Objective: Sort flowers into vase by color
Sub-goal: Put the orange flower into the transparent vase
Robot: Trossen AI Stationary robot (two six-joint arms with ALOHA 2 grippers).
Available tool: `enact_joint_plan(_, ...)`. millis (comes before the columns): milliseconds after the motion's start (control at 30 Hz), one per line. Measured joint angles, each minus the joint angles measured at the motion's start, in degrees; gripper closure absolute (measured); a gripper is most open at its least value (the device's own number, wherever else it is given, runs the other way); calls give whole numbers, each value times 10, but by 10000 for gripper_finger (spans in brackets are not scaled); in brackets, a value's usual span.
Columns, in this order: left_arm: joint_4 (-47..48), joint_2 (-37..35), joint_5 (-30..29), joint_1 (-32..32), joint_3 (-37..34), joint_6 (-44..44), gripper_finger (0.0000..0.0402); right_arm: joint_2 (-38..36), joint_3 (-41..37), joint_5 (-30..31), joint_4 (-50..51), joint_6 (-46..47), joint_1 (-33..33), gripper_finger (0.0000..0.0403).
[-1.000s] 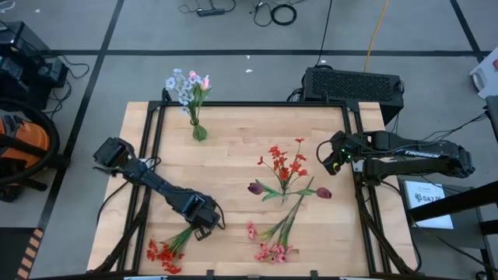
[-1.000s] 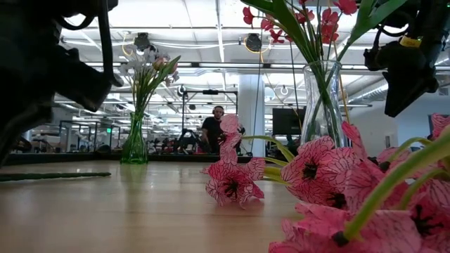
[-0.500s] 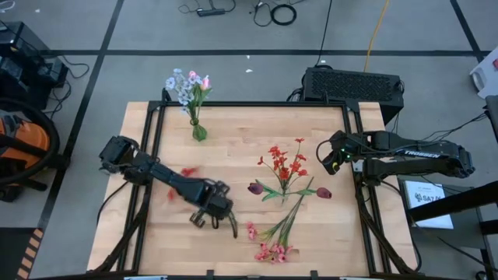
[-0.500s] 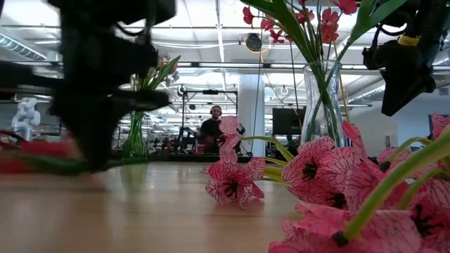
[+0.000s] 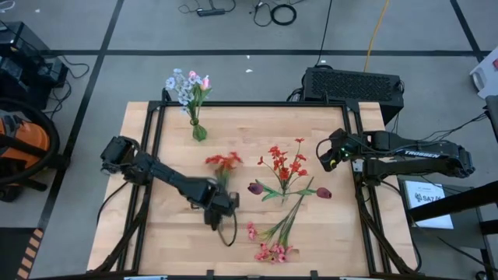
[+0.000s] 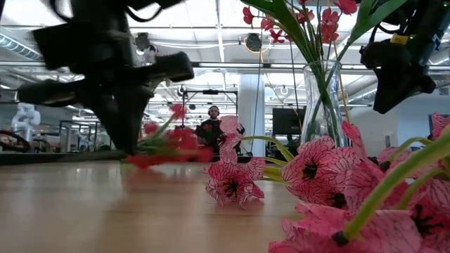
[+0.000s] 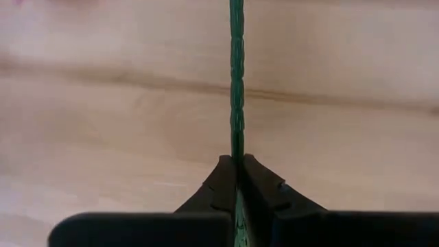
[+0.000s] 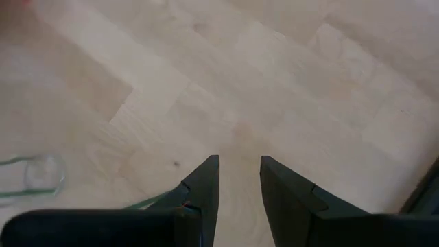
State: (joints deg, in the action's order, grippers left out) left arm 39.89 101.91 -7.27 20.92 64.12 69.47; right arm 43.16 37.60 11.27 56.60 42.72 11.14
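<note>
My left gripper (image 5: 214, 206) hangs over the table's near middle, shut on a red spray whose blooms (image 5: 224, 161) point toward the far edge. In the low view the red blooms (image 6: 172, 144) float above the wood, below the left gripper (image 6: 119, 91). A clear vase (image 6: 323, 98) at mid-table holds red flowers (image 5: 284, 165), with maroon tulips (image 5: 255, 187) beside it. Pink flowers (image 5: 272, 249) lie flat near the near edge. A green vase (image 5: 198, 131) holds pale blue-white blooms (image 5: 187, 85). My right gripper (image 5: 327, 155) waits open to the right of the clear vase, above bare wood (image 8: 239, 171). My left gripper pinches the red spray's thin green stem (image 7: 236, 147) between its two fingers, coming from above. The stem runs on past the fingertips toward the blooms, and its free tail (image 5: 229, 237) trails toward the near edge. The spray is lifted clear of the table, roughly level.
A black metal frame (image 5: 152, 155) borders the wooden table on the left and right. Bare wood lies between the green vase and the clear vase, and on the table's left half. A black box (image 5: 354, 84) sits beyond the far right corner. A person (image 6: 211, 130) is far off in the room.
My left gripper has turned and risen slightly, shifting a little toward the table's middle. The red spray, which lay with its blooms at the near left edge, has been lifted clear and swung round by the left, so its blooms now point toward the far edge.
</note>
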Motion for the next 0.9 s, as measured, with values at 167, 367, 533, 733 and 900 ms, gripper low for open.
enact_joint_plan(167,-2,20,-77,45,0,134,374,0,0,23,0,5,0,305)
enact_joint_plan(367,-15,31,-83,85,0,100,351,0,0,24,0,31,0,305)
enact_joint_plan(533,-18,31,-102,105,0,68,333,0,0,24,-1,42,0,305)
enact_joint_plan(733,-19,30,-133,103,0,-79,321,0,0,23,-3,67,0,305)
enact_joint_plan(900,-12,22,-148,101,0,-246,319,0,0,23,-3,65,0,305)
